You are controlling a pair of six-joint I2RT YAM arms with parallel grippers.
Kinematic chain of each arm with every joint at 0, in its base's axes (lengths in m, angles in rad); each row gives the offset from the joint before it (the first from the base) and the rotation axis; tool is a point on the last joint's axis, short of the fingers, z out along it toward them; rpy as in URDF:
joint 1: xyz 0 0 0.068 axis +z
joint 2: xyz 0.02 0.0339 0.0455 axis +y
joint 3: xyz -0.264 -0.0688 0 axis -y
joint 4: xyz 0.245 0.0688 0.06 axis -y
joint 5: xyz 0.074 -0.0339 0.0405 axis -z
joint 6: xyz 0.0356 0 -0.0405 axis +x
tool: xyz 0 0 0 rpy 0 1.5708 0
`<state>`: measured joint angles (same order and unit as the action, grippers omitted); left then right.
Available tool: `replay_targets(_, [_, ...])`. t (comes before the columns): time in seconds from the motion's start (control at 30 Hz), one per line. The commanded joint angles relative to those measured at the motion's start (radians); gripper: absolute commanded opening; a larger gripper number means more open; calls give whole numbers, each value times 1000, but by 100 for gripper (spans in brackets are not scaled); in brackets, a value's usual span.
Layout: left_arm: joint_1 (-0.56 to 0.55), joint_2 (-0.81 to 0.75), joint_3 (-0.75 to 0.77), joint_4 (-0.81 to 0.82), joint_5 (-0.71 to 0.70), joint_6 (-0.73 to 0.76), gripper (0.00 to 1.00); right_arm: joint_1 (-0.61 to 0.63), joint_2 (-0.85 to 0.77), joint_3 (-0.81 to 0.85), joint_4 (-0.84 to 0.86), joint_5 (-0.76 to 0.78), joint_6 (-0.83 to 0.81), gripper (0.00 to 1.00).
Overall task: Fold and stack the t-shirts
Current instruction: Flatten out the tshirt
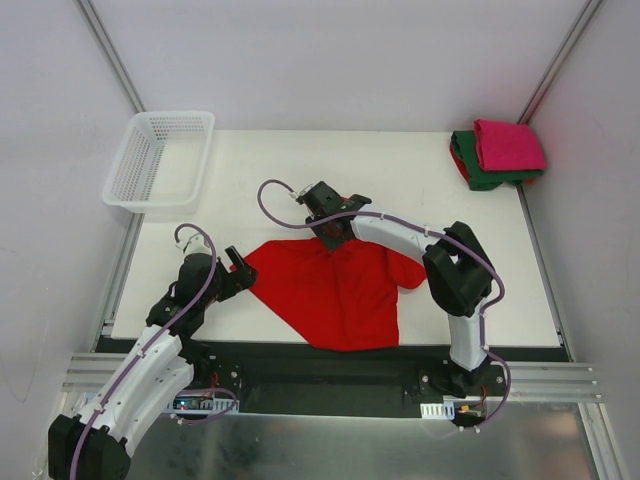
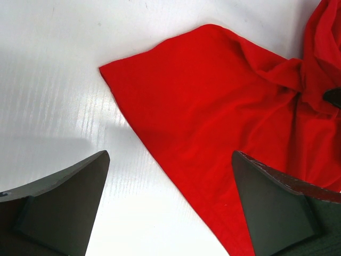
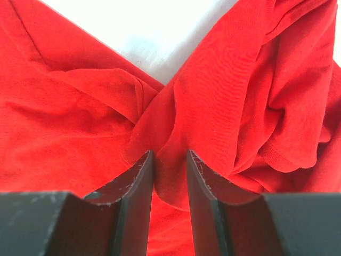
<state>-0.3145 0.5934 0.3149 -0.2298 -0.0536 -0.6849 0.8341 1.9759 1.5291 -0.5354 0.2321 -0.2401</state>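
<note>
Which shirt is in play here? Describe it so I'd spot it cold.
On the white table, near the front edge between the two arms, lies the red t-shirt. Unlike the pink t-shirt and green t-shirt folded in the far right corner, it is spread out and rumpled, with the right tool at its bunched edge.

A white table [image 1: 300,170] has a red t-shirt [image 1: 335,290] lying spread out near the front; the right gripper [image 1: 328,232] is down on the shirt's far edge, and I cannot tell if it is pinching the cloth; the left gripper [image 1: 240,272] sits just beside the shirt's left corner with its jaws wide apart; a white basket [image 1: 160,160] sits at the far left; in the far right corner a folded pink t-shirt [image 1: 508,145] lies on a green t-shirt [image 1: 470,168]
</note>
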Motion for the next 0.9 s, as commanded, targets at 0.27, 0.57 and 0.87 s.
replay_targets(0.27, [-1, -6, -5, 6, -8, 21, 99, 5, -91, 20, -17, 26, -2, 33])
replay_targets(0.57, [-1, 2, 0, 6, -11, 21, 99, 7, -92, 26, -21, 24, -2, 21])
replay_targets(0.87, [-1, 6, -5, 7, -12, 21, 99, 5, -95, 25, -21, 27, -5, 1])
